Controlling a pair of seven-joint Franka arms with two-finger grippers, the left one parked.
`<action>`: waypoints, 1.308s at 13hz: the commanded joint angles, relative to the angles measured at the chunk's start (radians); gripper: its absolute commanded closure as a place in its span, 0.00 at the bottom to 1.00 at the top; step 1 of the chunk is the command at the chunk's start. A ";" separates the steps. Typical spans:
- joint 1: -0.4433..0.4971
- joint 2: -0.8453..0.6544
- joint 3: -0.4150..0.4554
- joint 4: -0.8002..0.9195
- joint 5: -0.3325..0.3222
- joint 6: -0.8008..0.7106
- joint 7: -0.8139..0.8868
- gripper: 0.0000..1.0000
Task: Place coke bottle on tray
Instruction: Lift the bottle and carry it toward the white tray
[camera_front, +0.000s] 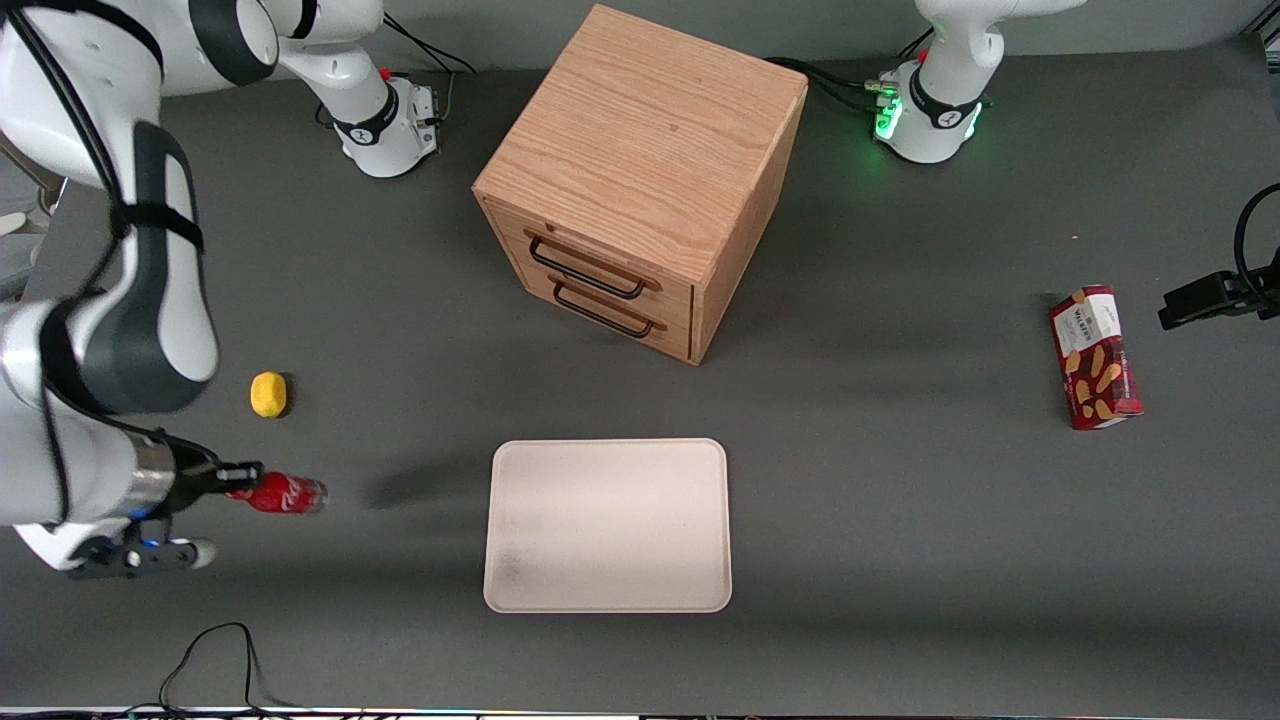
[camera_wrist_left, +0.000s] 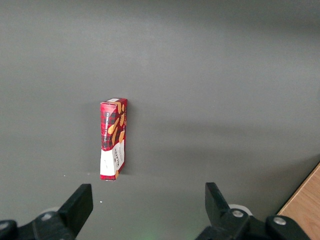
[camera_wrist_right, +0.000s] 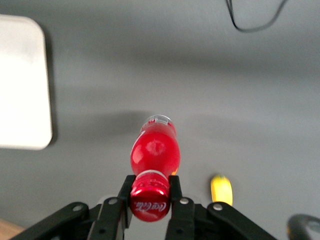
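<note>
My right gripper (camera_front: 243, 480) is shut on the coke bottle (camera_front: 283, 494), a small red bottle with a red cap. It holds the bottle by the neck, hanging upright above the table at the working arm's end. In the right wrist view the black fingers (camera_wrist_right: 176, 186) clamp the cap end of the coke bottle (camera_wrist_right: 155, 152). The cream-white tray (camera_front: 608, 524) lies flat near the front camera, a gap away from the bottle toward the table's middle. A rim corner of the tray (camera_wrist_right: 22, 85) shows in the right wrist view.
A yellow lemon (camera_front: 268, 393) lies on the table beside the bottle, farther from the front camera. A wooden drawer cabinet (camera_front: 640, 180) stands mid-table above the tray. A red snack box (camera_front: 1096, 357) lies toward the parked arm's end. A black cable (camera_front: 215, 660) loops at the front edge.
</note>
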 joint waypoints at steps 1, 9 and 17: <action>-0.010 -0.142 -0.003 -0.096 -0.013 -0.066 -0.013 1.00; 0.033 -0.165 0.017 -0.112 -0.007 -0.057 0.103 1.00; 0.137 0.070 0.102 0.058 -0.009 0.109 0.437 1.00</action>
